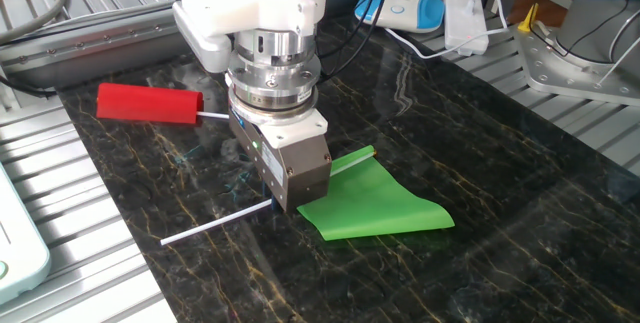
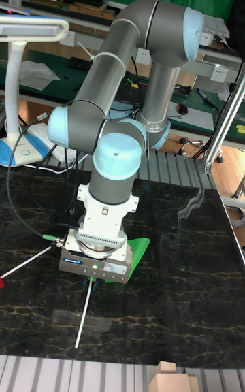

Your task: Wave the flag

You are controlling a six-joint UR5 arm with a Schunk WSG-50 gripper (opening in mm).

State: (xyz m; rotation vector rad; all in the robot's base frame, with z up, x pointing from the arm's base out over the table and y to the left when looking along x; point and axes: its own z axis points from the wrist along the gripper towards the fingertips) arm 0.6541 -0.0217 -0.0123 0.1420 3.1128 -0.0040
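Observation:
The flag lies flat on the dark marble table: a bright green cloth (image 1: 375,203) on a thin white stick (image 1: 215,223) that runs toward the front left. In the tall fixed view the green cloth (image 2: 139,250) peeks out behind the tool and the stick (image 2: 83,317) points toward the camera. My gripper (image 1: 283,203) is down at the table, right over the stick where it meets the cloth. The fingertips show below the blocky gripper body, on either side of the stick, but I cannot make out whether they hold the stick.
A red rolled-up flag (image 1: 148,103) on a white stick lies at the back left. Behind the arm sit a white and blue lamp base (image 1: 400,8), a white adapter (image 1: 465,18) and cables. Ribbed metal borders the marble on the left (image 1: 60,213).

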